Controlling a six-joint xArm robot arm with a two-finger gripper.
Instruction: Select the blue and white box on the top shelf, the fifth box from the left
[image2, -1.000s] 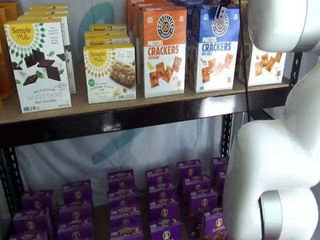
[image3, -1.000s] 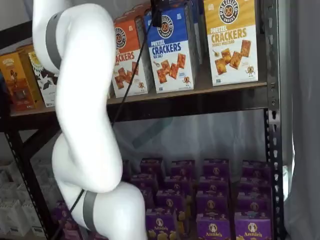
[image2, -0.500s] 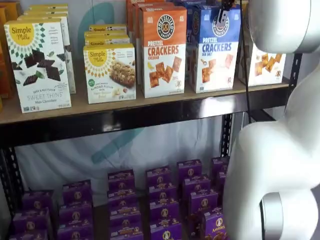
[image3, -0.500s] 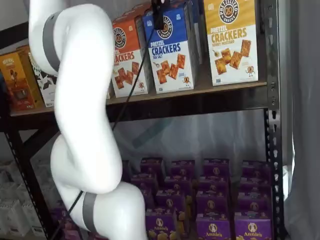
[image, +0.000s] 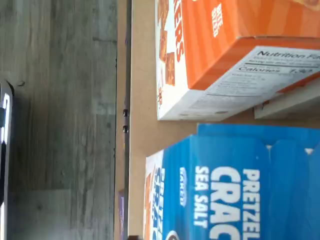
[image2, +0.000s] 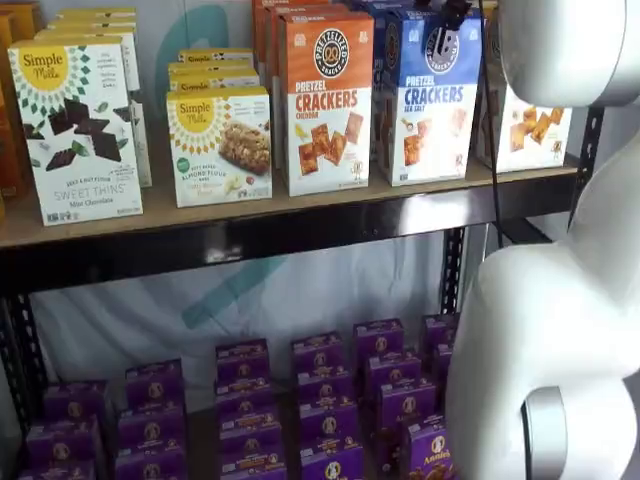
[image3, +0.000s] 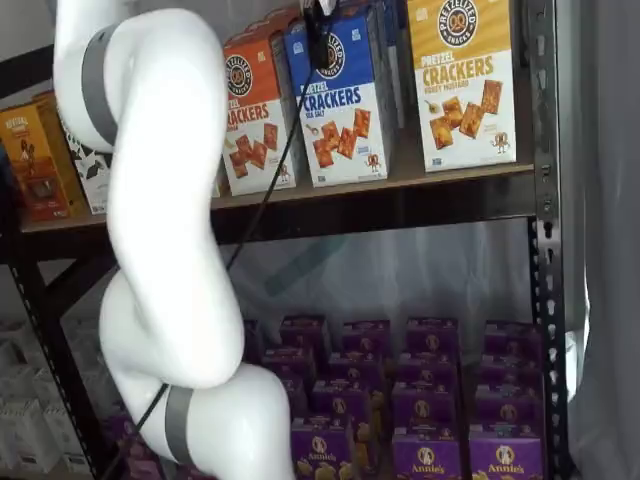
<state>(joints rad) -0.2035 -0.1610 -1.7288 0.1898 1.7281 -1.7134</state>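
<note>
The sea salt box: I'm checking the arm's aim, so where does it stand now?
In both shelf views the blue and white box stands on the top shelf, between the orange cheddar box and the yellow-topped box.

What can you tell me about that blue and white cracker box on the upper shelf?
The blue and white box is a tall cardboard carton, blue on top and white below, with a round black logo, the words "PRETZEL CRACKERS SEA SALT" and pictures of square crackers. It stands upright at the front of the top shelf, a tan board on a black beam, with more boxes lined up behind it. An orange cheddar box stands beside it, a narrow gap between them. The robot's black hand hangs in front of its upper edge.
</note>
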